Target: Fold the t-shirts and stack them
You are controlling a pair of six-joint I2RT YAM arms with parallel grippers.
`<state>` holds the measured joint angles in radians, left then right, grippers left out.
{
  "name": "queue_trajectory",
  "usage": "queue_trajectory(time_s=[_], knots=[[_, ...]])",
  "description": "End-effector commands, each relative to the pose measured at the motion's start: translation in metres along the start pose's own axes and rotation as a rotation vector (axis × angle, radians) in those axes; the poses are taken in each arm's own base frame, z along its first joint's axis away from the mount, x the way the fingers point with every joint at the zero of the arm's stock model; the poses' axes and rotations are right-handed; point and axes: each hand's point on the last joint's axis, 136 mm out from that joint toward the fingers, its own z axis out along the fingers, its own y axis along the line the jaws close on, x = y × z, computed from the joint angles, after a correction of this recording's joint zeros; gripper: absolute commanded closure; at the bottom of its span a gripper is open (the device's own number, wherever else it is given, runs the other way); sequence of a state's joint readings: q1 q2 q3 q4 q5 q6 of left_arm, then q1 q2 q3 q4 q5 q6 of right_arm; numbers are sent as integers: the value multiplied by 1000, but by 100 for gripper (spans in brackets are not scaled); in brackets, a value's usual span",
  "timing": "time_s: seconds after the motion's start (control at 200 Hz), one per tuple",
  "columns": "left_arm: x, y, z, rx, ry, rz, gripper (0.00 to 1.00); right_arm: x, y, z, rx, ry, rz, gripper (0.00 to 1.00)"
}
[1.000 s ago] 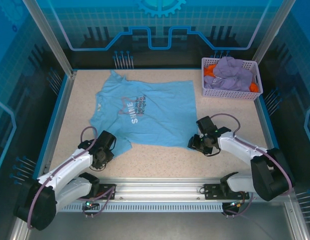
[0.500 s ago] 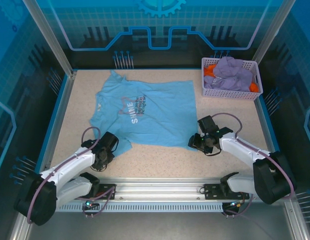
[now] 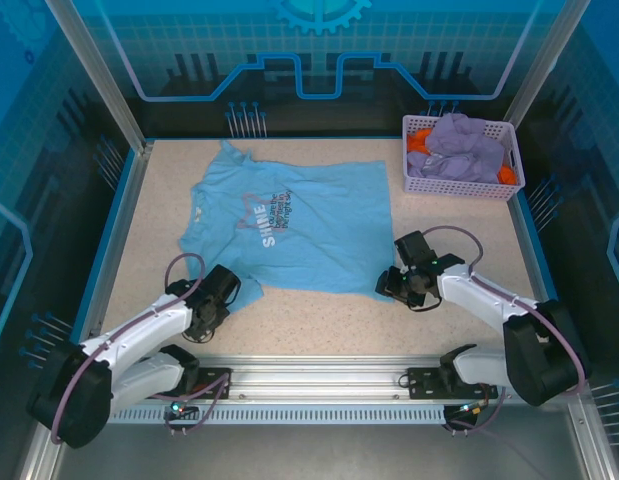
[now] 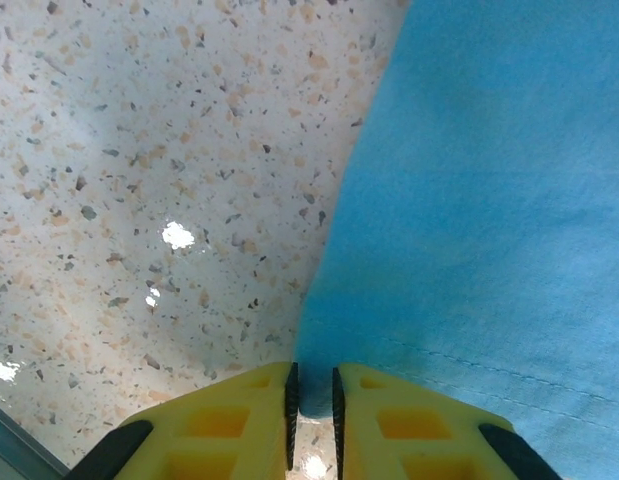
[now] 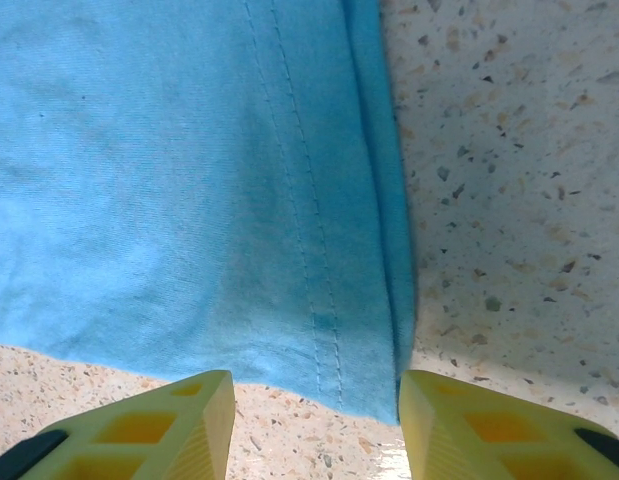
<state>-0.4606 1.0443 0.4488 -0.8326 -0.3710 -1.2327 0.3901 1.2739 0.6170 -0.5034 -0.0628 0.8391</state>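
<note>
The blue t-shirt (image 3: 289,225) lies flat on the surface (image 3: 329,325). The left tool (image 4: 312,395) is closing on the sleeve edge; the right tool (image 5: 311,390) is released, jaws straddling the hem corner. Best bet: drop it lower, pinch both layers, then lift both corners evenly.

Your table (image 3: 319,325) holds:
- One t-shirt (image 3: 289,225), spread flat, left of centre.
- One basket (image 3: 459,186), far right corner, heaped shirts (image 3: 467,145) in it.
- Left gripper (image 3: 225,290) at the t-shirt's near left corner.
- Right gripper (image 3: 392,285) at its near right corner.
</note>
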Motion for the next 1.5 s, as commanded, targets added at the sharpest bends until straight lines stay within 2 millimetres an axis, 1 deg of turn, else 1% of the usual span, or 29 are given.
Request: queue_trajectory(time_s=[0.0, 0.115, 0.355, 0.415, 0.55, 0.575, 0.6, 0.64, 0.725, 0.83, 0.98, 1.02, 1.13, 1.256, 1.291, 1.376, 1.431, 1.496], knots=[[-7, -1, -5, -13, -37, -4, 82, 3, -5, 3, 10, 16, 34, 52], [-7, -2, -5, -11, -44, -1, 88, 3, -5, 3, 14, 17, 35, 52], [-5, -4, -6, 1, -34, 22, 96, 3, -8, 9, 38, 37, 38, 54], [-4, -4, -7, 4, -30, 32, 100, 4, -9, 10, 43, 41, 42, 55], [-3, -8, -11, 32, -17, 64, 100, 6, -14, 12, 75, 35, 48, 57], [-3, -8, -12, 32, -14, 69, 100, 6, -15, 12, 79, 36, 47, 58], [-3, -8, -14, 33, -13, 74, 100, 5, -16, 13, 84, 35, 48, 63], [-3, -8, -16, 37, -11, 80, 100, 5, -17, 14, 93, 36, 47, 65], [-3, -11, -20, 59, -5, 87, 100, 3, -17, 16, 103, 41, 47, 76], [-3, -14, -26, 83, 1, 90, 100, 0, -19, 18, 121, 31, 53, 80], [-7, -16, -38, 113, -2, 106, 100, -1, -22, 19, 129, 16, 57, 96], [-7, -18, -42, 128, 0, 113, 100, -1, -23, 18, 134, 14, 57, 100], [-4, -19, -52, 154, 25, 136, 100, -6, -29, 9, 145, -11, 57, 100], [7, -14, -59, 174, 86, 167, 100, -7, -34, -3, 157, -17, 45, 100], [9, -13, -60, 176, 98, 172, 100, -6, -36, -6, 165, -12, 40, 100], [19, -17, -66, 207, 144, 190, 100, -2, -39, -13, 167, -1, 22, 100], [21, -18, -69, 214, 165, 194, 100, -1, -38, -18, 152, 15, -7, 100], [23, -19, -73, 232, 179, 193, 100, 2, -42, -25, 171, 42, -21, 100]])
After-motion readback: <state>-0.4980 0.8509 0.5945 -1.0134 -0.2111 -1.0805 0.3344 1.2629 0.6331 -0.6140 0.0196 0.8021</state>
